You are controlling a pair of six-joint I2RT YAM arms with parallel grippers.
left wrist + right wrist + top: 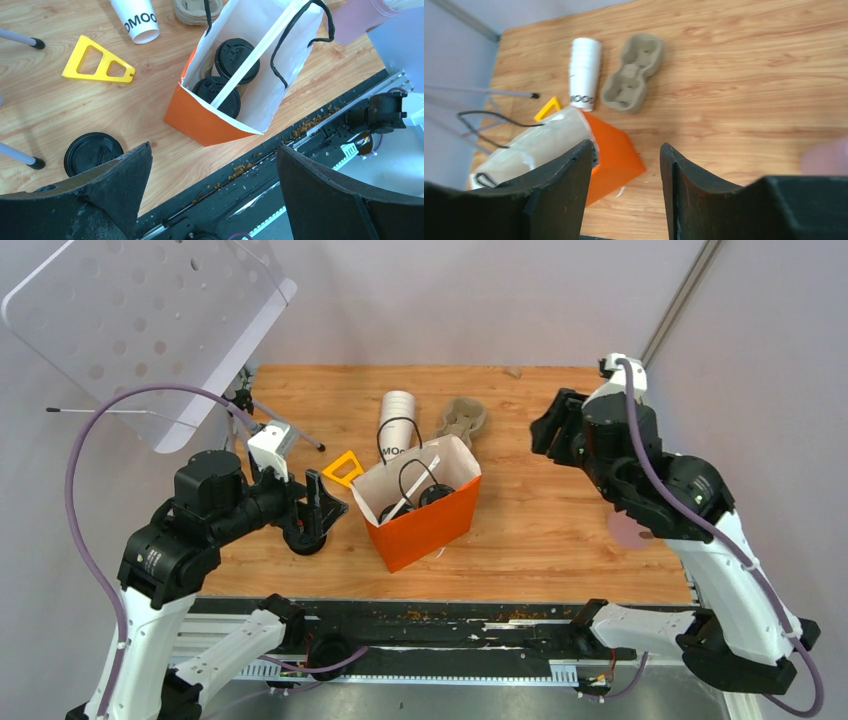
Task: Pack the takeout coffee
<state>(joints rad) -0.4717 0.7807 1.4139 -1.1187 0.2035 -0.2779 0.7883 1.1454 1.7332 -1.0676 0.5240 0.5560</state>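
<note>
Seemingly packed: coffees (230, 52) upright in bag (205, 122) vs spills; bag ahead of L claw (214, 147), left of R claw (625, 147); both released, empty.

Contents of my surface (560, 530), as I count them — one orange bag (210, 122), two black-lidded cups (236, 59) inside, one white stick (250, 64), one loose lid (92, 152), one cup stack (584, 75), one pulp carrier (631, 75), one yellow triangle (97, 65).
</note>
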